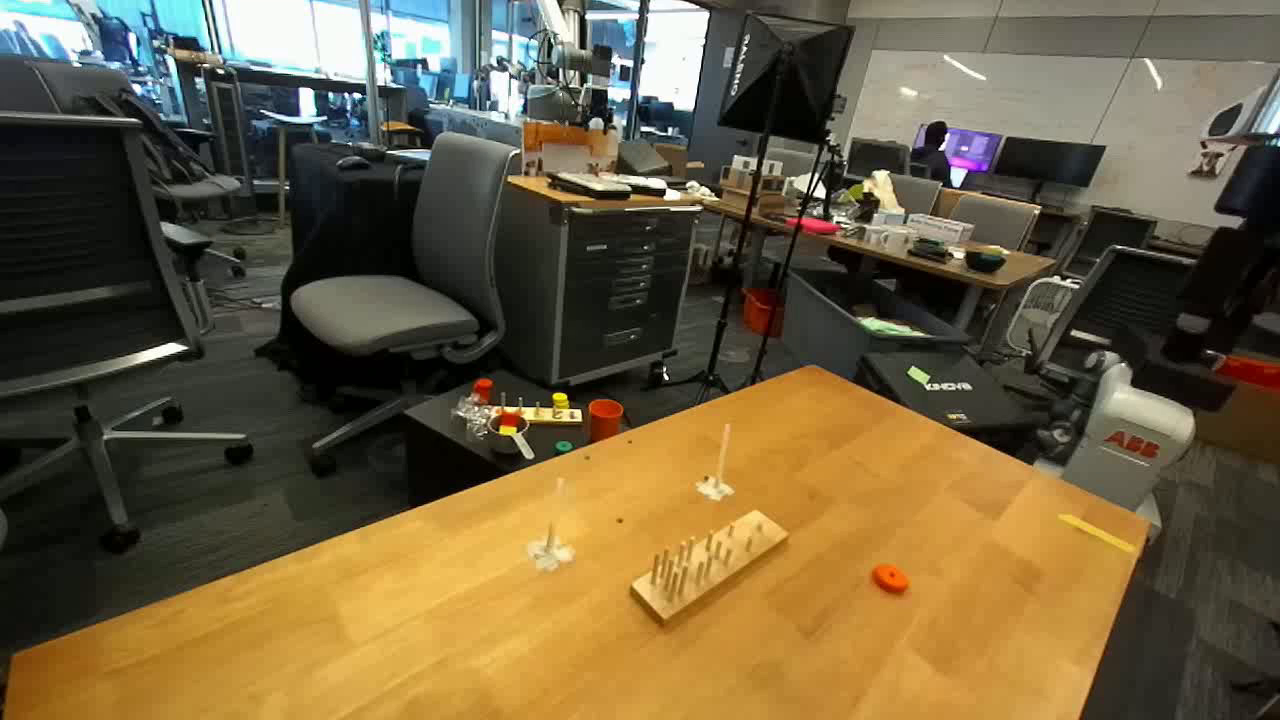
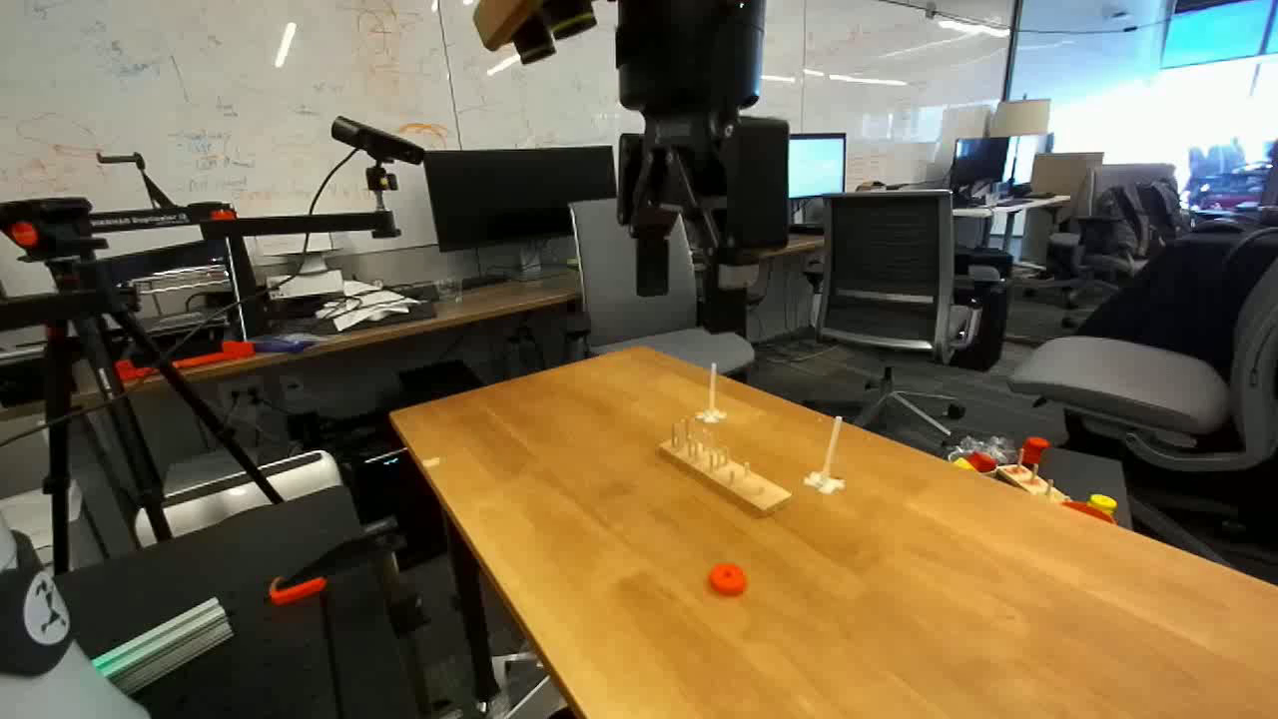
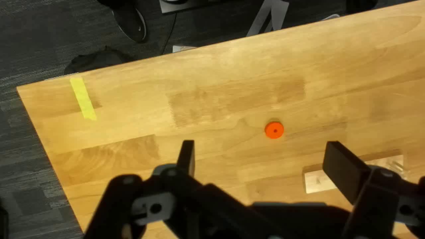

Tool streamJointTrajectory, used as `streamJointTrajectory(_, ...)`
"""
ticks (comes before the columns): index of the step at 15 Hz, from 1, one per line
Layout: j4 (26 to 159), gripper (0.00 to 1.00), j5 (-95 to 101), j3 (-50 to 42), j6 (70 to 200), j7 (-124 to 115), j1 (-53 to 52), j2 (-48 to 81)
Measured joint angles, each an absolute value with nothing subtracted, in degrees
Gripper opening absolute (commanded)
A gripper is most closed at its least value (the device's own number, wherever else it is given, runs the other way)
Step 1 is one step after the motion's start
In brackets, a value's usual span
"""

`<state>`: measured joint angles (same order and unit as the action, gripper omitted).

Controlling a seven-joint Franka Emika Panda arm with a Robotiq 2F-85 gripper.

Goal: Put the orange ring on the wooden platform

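Leftmost in the wrist view, a yellow strip (image 3: 83, 99) lies near a corner of the wooden table (image 3: 212, 79); right of it, a black shoe (image 3: 132, 26) shows beyond the edge. Next hangs the gripper (image 3: 260, 146), its fingers spread wide; the orange ring (image 3: 274, 130), holed at its centre, lies flat on the table, apart from the wooden platform (image 3: 318, 182), which one finger partly hides farther right.

Table (image 1: 400, 620): honey-coloured wood, nearest me
Carpet (image 1: 250, 510): dark grey, streaky
Office chair (image 1: 420, 305): grey, beyond the table, left in an exterior view
Drawer cabinet (image 1: 620, 290): dark, wheeled, just right of the chair
Softbox (image 1: 785, 80): black, high, right of the cabinet
Windows (image 1: 285, 40): glaring bright, far left
Whiteboard (image 1: 1050, 105): far right, glinting with white streaks
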<state>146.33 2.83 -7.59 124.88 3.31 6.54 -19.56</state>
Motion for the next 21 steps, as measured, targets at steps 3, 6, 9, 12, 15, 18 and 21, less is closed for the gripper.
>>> streamJointTrajectory(3,146.3,1.00,2.8,-7.5,125.0,3.2,6.5,-19.4)
streamJointTrajectory(6,146.3,1.00,3.1,-6.4,127.8,1.7,6.5,-16.6)
streamJointTrajectory(9,146.0,1.00,4.1,-4.3,134.8,-3.1,6.3,-10.1)
streamJointTrajectory(12,144.1,1.00,6.5,-2.6,141.3,-9.6,5.8,-0.5)
streamJointTrajectory(15,139.6,1.00,10.1,-2.5,144.1,-16.5,4.3,10.0)
streamJointTrajectory(18,134.0,1.00,10.9,-3.1,144.2,-19.9,2.2,18.9)
streamJointTrajectory(21,129.7,1.00,8.2,-3.1,144.2,-20.5,0.6,23.9)
